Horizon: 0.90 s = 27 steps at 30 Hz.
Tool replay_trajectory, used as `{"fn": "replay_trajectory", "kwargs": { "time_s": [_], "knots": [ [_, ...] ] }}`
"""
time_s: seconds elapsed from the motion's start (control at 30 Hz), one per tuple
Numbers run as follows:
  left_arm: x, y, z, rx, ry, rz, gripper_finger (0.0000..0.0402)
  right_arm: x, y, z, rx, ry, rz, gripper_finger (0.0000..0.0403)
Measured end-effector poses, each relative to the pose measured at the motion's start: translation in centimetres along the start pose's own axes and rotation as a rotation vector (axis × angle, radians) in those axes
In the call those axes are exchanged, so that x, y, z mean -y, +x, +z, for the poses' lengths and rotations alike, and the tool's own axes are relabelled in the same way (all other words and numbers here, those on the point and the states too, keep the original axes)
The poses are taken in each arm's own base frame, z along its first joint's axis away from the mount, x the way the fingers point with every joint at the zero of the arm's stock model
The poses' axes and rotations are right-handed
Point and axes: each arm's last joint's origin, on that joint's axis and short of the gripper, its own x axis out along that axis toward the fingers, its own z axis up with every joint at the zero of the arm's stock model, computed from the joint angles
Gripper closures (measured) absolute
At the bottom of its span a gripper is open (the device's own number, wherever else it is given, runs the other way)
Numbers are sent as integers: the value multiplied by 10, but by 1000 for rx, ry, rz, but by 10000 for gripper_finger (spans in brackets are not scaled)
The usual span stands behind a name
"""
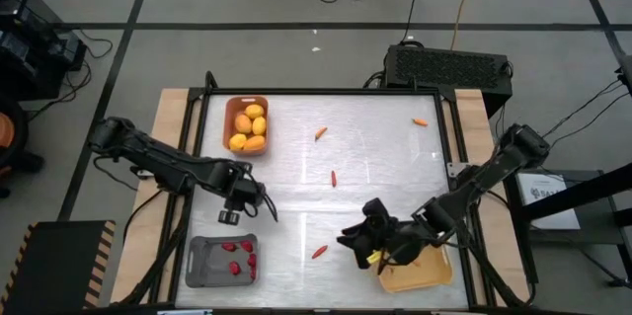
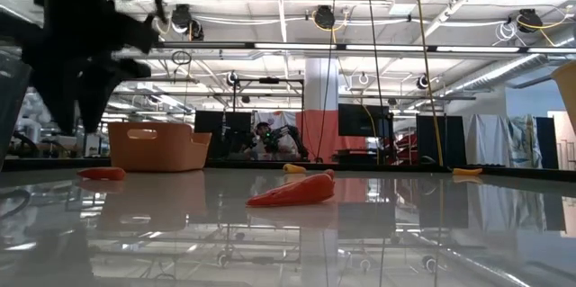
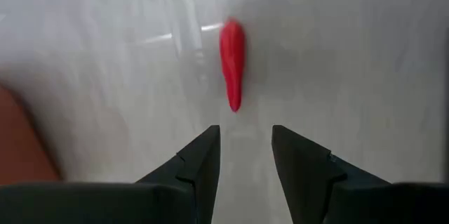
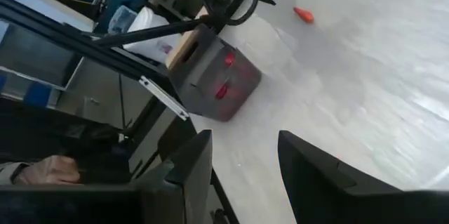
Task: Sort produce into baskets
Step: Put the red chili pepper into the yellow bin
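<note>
- Produce partly sorted: lemons (image 1: 248,127) fill the orange-brown basket (image 1: 229,108), round red pieces lie in the grey basket (image 1: 202,256)
- Loose pieces remain on the table (one red chilli (image 3: 231,61) lies just ahead of the left gripper (image 3: 244,155))
- Left gripper's fingers are parted, empty
- Right gripper (image 4: 242,164) hovers beside the yellow basket (image 1: 420,277), fingers apart, nothing between
- Next, judging: lower the left gripper over the chilli and close
</note>
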Motion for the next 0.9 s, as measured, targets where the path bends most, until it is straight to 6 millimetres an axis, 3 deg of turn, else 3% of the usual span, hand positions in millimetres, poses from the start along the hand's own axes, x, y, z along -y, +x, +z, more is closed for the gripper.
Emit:
{"fn": "replay_trajectory", "kwargs": {
  "time_s": [0.13, 0.5, 0.9],
  "knots": [
    [-6, 14, -6, -3, 24, -14, 263, 4, 10, -2, -43, 2, -18, 248],
    [-20, 18, 8, 108, 0, -62, 263, 10, 20, 11, -116, -36, -26, 248],
    [-25, 48, 17, 10, -23, -89, 263, 12, 23, 15, -168, -58, -16, 248]
  ]
}}
